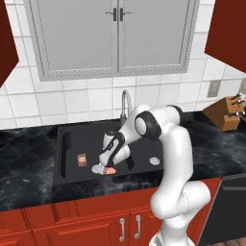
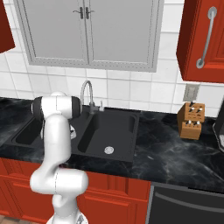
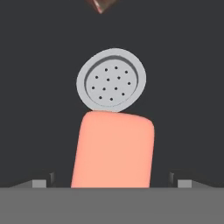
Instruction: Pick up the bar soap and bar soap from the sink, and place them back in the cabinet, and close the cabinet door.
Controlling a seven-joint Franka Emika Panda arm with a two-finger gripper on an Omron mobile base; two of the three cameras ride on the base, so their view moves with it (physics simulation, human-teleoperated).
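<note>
Reaching into the sink (image 1: 67, 144), I hold my gripper (image 3: 112, 183) wide open astride the pink soap (image 3: 113, 151), nothing gripped, drain (image 3: 111, 79) at its 12 o'clock, brown soap (image 1: 82, 160) beyond; both bars remain, cabinet door (image 2: 203, 39) unclosed.

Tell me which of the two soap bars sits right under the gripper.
The salmon-pink bar soap, lying between the fingertips beside the drain disc. The brown bar soap lies apart, farther left in the sink.
</note>
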